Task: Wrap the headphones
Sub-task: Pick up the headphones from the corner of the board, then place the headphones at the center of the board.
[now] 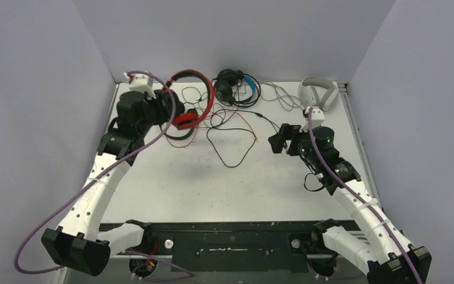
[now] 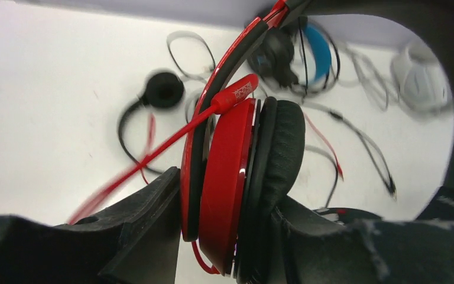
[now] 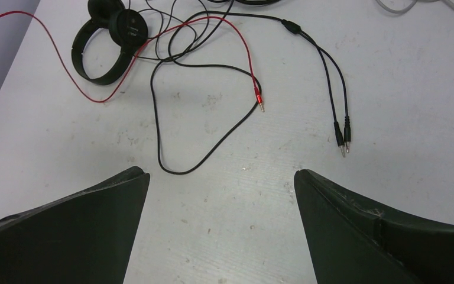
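The red-and-black headphones [image 1: 188,109] are held at the back left of the worktop [image 1: 242,189]. One ear cup is clamped between the fingers of the left gripper [image 2: 230,207], and its lower rim is cut off at the edge of the left wrist view. Beside them, the small black headphones [image 3: 109,41] are largely hidden by the left arm from above. The black-and-blue headphones [image 1: 236,86] and the white-grey headphones [image 1: 318,94] are set along the back edge; both are blurred in the left wrist view. The cables are tangled mid-worktop, so only a red plug [image 3: 261,103] and twin black plugs [image 3: 343,142] can be traced. The right gripper [image 3: 221,225] is spread wide above bare worktop, with nothing between its fingers.
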Available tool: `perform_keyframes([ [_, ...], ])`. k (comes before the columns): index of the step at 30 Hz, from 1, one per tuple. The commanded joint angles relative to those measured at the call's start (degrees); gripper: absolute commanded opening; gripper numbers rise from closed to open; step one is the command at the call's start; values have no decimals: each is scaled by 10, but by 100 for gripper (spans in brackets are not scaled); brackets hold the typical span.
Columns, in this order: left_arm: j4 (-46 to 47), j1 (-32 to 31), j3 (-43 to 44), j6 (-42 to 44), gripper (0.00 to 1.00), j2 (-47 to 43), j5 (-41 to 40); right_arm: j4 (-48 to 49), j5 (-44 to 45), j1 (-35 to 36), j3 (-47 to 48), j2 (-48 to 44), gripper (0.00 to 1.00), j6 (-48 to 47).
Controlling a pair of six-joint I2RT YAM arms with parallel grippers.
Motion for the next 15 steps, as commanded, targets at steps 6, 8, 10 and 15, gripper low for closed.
perform_keyframes([
  [6, 75, -224, -195, -25, 41, -2, 37, -39, 18, 1, 19, -15, 100, 9],
  [8, 115, -259, -224, 2, 42, 27, 38, -47, 20, 0, 20, -7, 100, 10],
  [10, 132, -276, -224, 27, 42, 62, 45, -52, 12, 1, 20, -2, 100, 7],
  [15, 140, -298, -202, 105, 44, 144, 139, -65, -38, -1, 17, 6, 100, -37],
])
